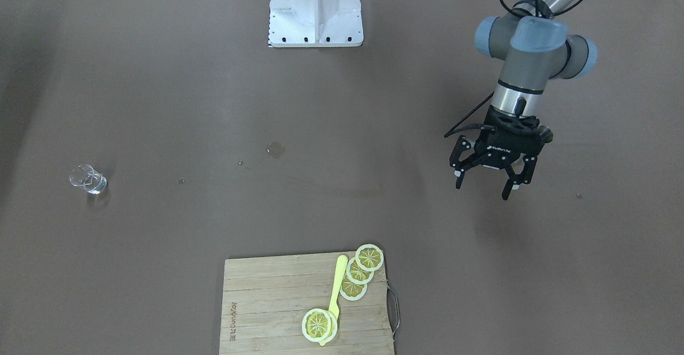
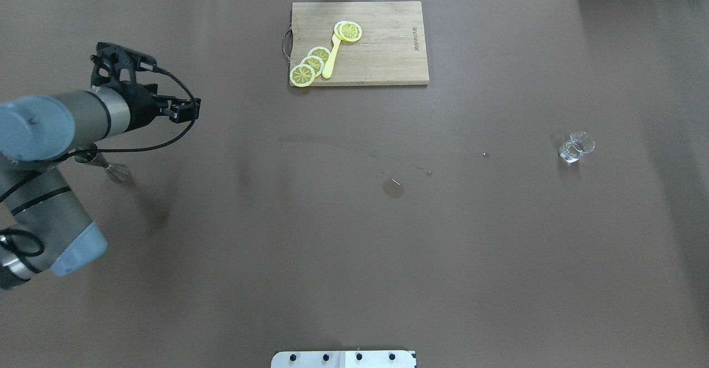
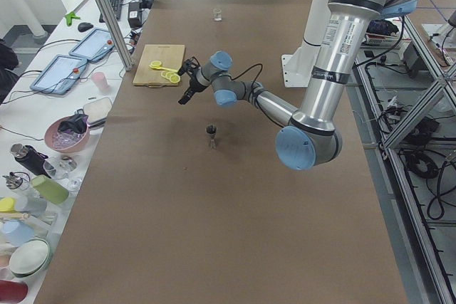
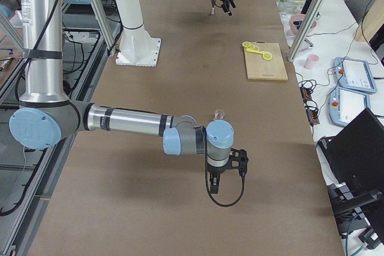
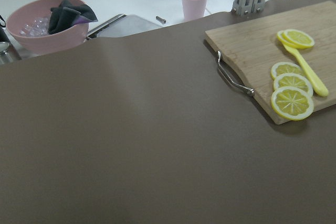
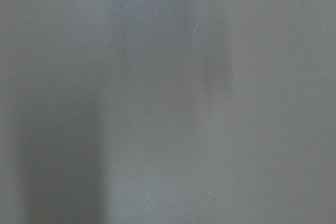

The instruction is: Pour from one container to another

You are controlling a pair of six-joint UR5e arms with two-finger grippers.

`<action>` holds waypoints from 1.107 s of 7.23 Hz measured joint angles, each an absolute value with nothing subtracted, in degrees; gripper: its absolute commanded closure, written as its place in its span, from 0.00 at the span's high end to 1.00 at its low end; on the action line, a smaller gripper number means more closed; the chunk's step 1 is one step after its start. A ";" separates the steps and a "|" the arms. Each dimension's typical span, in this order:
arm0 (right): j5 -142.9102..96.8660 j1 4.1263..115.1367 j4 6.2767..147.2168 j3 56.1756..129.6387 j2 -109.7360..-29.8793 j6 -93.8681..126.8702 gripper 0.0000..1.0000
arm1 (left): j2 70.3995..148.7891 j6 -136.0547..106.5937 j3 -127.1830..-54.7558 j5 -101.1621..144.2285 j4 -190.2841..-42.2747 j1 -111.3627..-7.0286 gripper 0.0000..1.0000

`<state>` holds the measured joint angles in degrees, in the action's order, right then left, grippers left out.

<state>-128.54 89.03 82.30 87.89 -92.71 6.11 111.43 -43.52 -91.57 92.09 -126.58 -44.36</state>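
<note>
A small clear glass (image 1: 88,178) with a little water stands alone on the brown table, also seen in the overhead view (image 2: 576,147). A metal jigger (image 2: 113,169) stands on the table's other side, partly under my left arm. My left gripper (image 1: 482,186) hangs open and empty above the table, just beyond the jigger (image 3: 211,133). My right gripper (image 4: 231,163) shows only in the right side view, low over the table well away from the glass (image 4: 219,113). It is open. The right wrist view is a blur of table.
A wooden cutting board (image 2: 382,57) with lemon slices (image 2: 310,66) and a yellow knife (image 2: 331,57) lies at the far edge. A small puddle (image 2: 393,188) and drops mark the table's middle. Beyond the edge stand a pink bowl (image 5: 44,22) and a pink cup (image 5: 194,2).
</note>
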 measured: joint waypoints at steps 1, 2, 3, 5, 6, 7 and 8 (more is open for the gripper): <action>-128.39 89.13 84.21 88.39 -92.56 6.02 1.00 | 116.18 -41.14 -88.67 95.54 -119.40 -46.52 0.98; -128.27 89.23 85.88 89.13 -92.12 5.99 1.00 | 119.76 -37.01 -87.28 99.25 -111.05 -48.81 0.98; -128.20 89.26 86.60 89.63 -91.84 5.98 1.00 | 122.30 -33.53 -86.70 103.40 -101.55 -51.30 0.98; -128.19 89.29 86.96 90.68 -91.79 5.98 1.00 | 124.38 -30.99 -86.70 110.57 -87.78 -56.87 0.98; -128.18 89.32 86.99 91.42 -91.84 5.98 1.00 | 123.61 -29.39 -87.19 115.05 -86.96 -59.51 0.98; -128.19 89.34 87.03 92.13 -91.80 5.98 1.00 | 122.22 -26.29 -87.86 118.36 -87.44 -62.36 0.98; -128.18 89.32 87.07 92.99 -91.85 5.98 1.00 | 120.71 -22.24 -88.28 121.05 -87.57 -65.74 0.98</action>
<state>-128.18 89.32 87.07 92.99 -91.85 5.98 120.71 -22.24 -88.28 121.05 -87.57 -65.74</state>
